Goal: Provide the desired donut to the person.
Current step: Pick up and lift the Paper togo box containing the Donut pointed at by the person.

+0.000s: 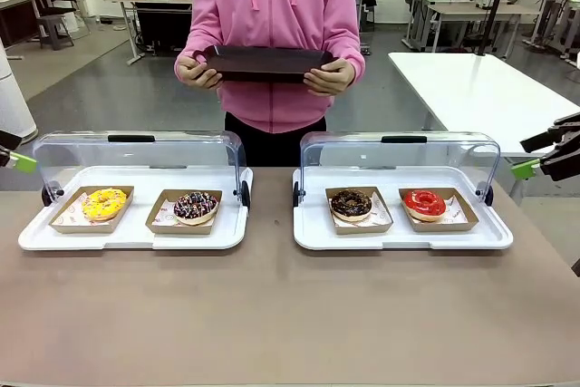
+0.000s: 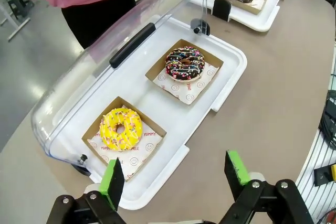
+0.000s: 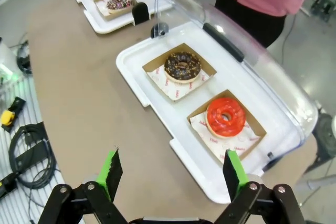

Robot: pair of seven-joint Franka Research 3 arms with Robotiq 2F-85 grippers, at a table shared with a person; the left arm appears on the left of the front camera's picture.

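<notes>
The person (image 1: 272,6) stands at the far side and holds a dark tray (image 1: 267,62) in both hands. Four donuts lie in brown paper boats: a yellow one (image 1: 104,203) (image 2: 121,128), a sprinkled chocolate one (image 1: 196,206) (image 2: 185,62), a dark chocolate one (image 1: 351,204) (image 3: 182,66) and a red one (image 1: 424,203) (image 3: 226,116). My left gripper (image 1: 13,151) (image 2: 175,174) hovers open at the table's left end, above the near edge of the left tray. My right gripper (image 1: 530,155) (image 3: 171,167) hangs open at the right end, nothing between its fingers.
Each pair of donuts rests on a white serving tray (image 1: 136,240) (image 1: 399,240) with a clear lid (image 1: 136,147) (image 1: 399,147) swung up at the back. The brown tabletop (image 1: 272,314) is bare in front. Cables (image 3: 26,161) lie beside the table.
</notes>
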